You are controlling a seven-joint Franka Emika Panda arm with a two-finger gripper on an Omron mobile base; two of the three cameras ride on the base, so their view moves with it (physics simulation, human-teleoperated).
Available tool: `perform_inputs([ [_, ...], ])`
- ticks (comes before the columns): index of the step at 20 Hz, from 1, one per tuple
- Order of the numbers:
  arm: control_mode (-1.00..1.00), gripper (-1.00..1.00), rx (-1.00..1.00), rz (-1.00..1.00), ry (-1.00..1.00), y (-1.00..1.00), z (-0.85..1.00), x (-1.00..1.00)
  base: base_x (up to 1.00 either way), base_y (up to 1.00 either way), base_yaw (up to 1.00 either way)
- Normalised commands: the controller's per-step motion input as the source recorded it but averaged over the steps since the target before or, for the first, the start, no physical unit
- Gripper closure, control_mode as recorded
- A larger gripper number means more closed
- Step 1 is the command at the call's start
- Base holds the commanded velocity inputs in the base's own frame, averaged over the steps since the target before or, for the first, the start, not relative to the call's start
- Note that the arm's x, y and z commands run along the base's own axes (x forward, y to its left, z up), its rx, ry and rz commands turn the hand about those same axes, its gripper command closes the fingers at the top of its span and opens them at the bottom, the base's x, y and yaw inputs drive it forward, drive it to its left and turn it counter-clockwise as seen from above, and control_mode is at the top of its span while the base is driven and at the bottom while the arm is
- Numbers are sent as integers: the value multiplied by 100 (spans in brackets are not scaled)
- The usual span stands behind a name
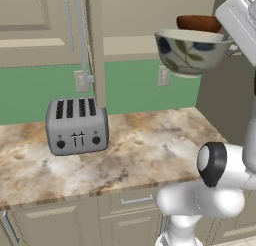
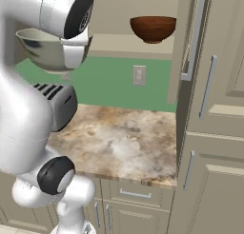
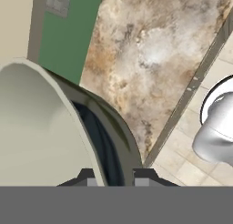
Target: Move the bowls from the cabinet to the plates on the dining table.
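Grey-white bowl with dark leaf mottling hangs in the air at the upper right of the left base view, its rim clamped between the fingers of the hand; in the hand view the bowl's wall runs down the lower left, straight between the two dark tips. Behind it, in the open cabinet, the reddish-brown bowl sits on the shelf, top centre of the right base view. Below, a silver toaster stands on the mottled stone bench, left of centre, against a green wall with a white outlet.
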Motion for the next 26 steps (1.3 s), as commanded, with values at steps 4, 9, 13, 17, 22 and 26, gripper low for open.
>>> perform_inputs([
  [4, -100, 100, 0, 2, 0, 7, -15, -94, 0, 0, 0],
  [9, -100, 100, 0, 3, 0, 3, -9, -90, 0, 0, 0],
  [13, -100, 100, 0, 3, -2, 3, -7, -65, 0, 0, 0],
  [17, -100, 100, 0, 2, -4, 7, -26, -60, 0, 0, 0],
  [22, -100, 100, -3, 1, 0, 0, -45, -23, 0, 0, 0],
  [26, -100, 100, -11, 0, 0, 0, -65, 2, 0, 0, 0],
])
